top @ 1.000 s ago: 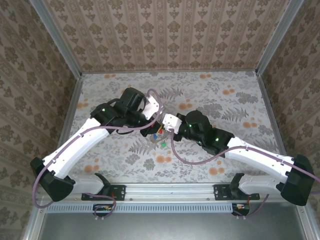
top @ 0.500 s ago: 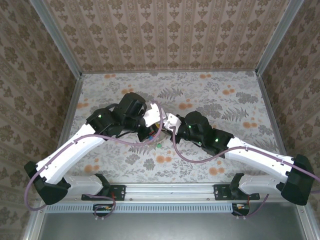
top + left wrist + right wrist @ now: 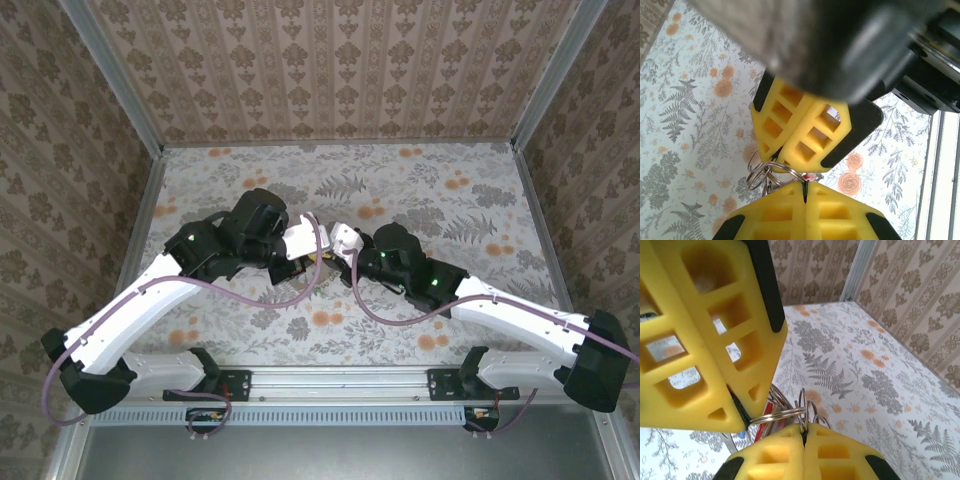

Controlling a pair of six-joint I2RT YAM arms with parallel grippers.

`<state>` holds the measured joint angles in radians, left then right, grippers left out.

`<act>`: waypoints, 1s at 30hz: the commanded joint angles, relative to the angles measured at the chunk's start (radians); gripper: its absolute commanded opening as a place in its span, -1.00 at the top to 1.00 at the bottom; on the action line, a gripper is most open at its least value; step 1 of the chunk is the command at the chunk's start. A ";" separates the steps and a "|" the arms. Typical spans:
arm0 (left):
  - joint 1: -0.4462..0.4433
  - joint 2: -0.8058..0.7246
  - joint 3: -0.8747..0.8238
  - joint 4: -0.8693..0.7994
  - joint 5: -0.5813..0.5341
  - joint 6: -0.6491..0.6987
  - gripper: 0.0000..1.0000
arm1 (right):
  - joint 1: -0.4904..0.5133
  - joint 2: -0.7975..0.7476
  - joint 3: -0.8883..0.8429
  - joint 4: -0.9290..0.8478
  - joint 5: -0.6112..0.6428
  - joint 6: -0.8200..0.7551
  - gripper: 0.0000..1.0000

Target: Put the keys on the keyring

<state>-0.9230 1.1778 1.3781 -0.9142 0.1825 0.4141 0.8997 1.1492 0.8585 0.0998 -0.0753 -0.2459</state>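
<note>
Threading step: left gripper and right gripper tip to tip, both clamped on keyring; red key beside tips. Next likely: steady pull, feed key along coil.

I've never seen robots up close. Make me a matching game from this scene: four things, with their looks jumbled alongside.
Things:
1 keyring
2 left gripper's fingers
3 table
4 right arm's cable

Looks:
A purple
B flowery print
C shiny metal
D yellow

Pairs: 1-C, 2-D, 3-B, 4-A
</note>
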 commanded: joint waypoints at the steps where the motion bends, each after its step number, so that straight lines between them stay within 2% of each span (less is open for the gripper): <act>1: -0.013 -0.009 0.002 -0.053 0.002 0.065 1.00 | 0.003 -0.038 -0.026 0.193 -0.032 0.058 1.00; 11: -0.016 -0.013 0.003 -0.044 -0.016 0.061 1.00 | 0.004 -0.055 -0.104 0.379 -0.055 0.058 1.00; 14: -0.016 -0.018 0.007 -0.040 -0.028 0.058 0.94 | 0.006 -0.059 -0.119 0.410 -0.076 0.035 1.00; 30: -0.017 -0.084 0.027 -0.020 -0.034 0.038 0.40 | 0.007 -0.055 -0.159 0.513 -0.035 0.037 1.00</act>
<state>-0.9356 1.1362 1.3819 -0.9207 0.1558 0.4568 0.9016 1.1248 0.7036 0.4976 -0.1169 -0.2092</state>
